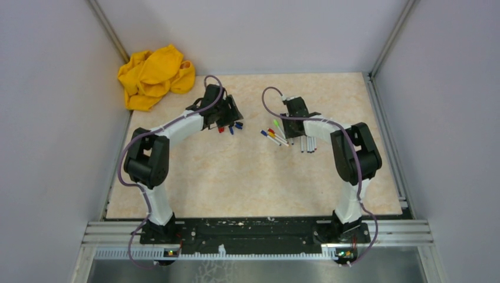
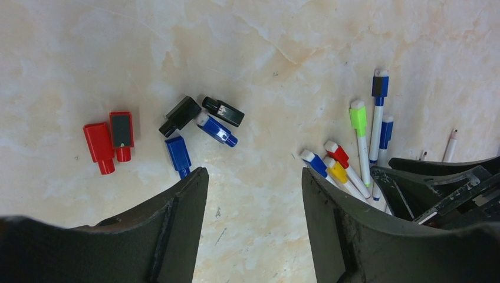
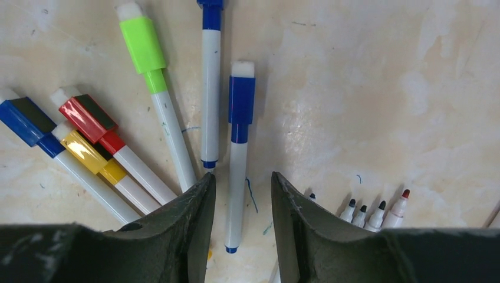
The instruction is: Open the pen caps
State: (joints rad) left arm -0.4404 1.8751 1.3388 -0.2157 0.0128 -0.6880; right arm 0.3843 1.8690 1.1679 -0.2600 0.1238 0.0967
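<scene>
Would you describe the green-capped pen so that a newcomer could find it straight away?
Start at the right gripper on the table; a fan of capped pens lies ahead of its fingers. The green-capped pen is the only one with a lime-green cap; its neighbours wear blue, red or yellow.

Glossy plastic pen caps (image 3: 82,117) on a smooth, marble-look table (image 3: 383,88).

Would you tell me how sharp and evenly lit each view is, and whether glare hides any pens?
Top external: even, soft light, but the pens are too small for detail. Left wrist: loose caps sharp, faint shadows only. Right wrist: crisp, with small highlights on the red cap and yellow cap; nothing hidden.
</scene>
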